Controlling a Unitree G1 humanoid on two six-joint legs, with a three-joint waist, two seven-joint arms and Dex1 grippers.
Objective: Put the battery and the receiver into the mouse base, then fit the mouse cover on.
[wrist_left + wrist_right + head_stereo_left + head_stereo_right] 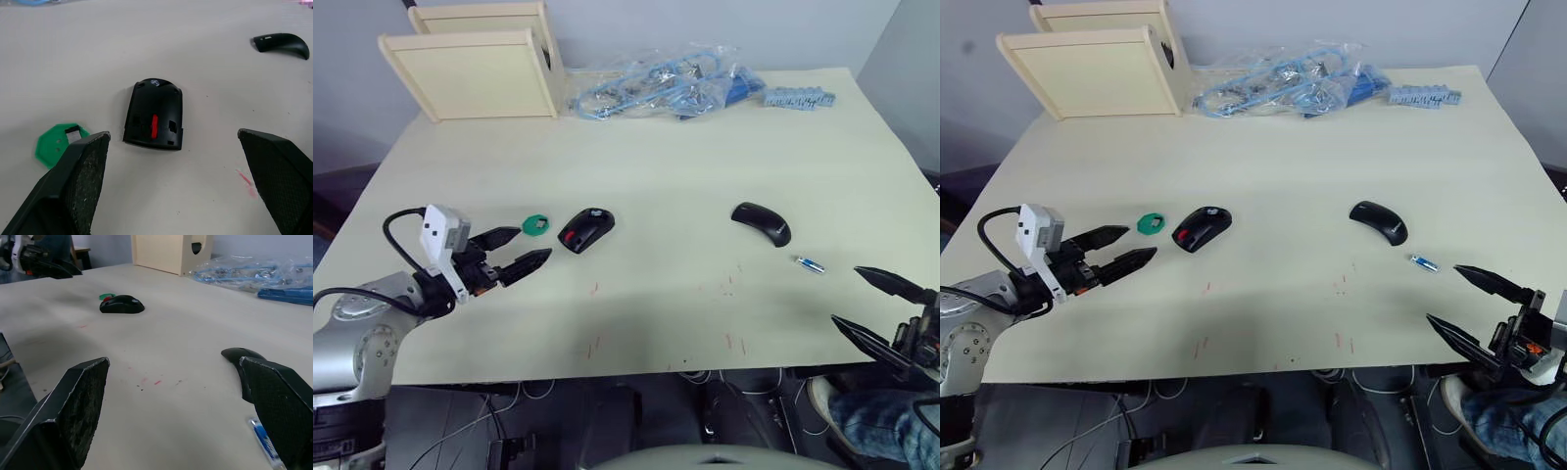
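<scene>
The mouse base (585, 229), black with a red patch, lies left of the table's middle. Just left of it is a green disc (537, 225) carrying a small silvery piece (72, 132); I cannot tell whether that is the receiver. My left gripper (534, 243) is open, low over the table, its tips close to the disc and pointing at the base. The glossy black mouse cover (762, 222) rests right of centre, and the small blue battery (809, 262) lies just in front of it, to the right. Near the table's front right edge my right gripper (844, 294) is open and holds nothing, a short way from the battery.
A wooden box (475, 64) stands at the back left. A bag of blue cables (666, 83) and a strip of blue parts (798, 98) lie along the back edge. A person's leg in jeans (876, 426) shows below the front right corner.
</scene>
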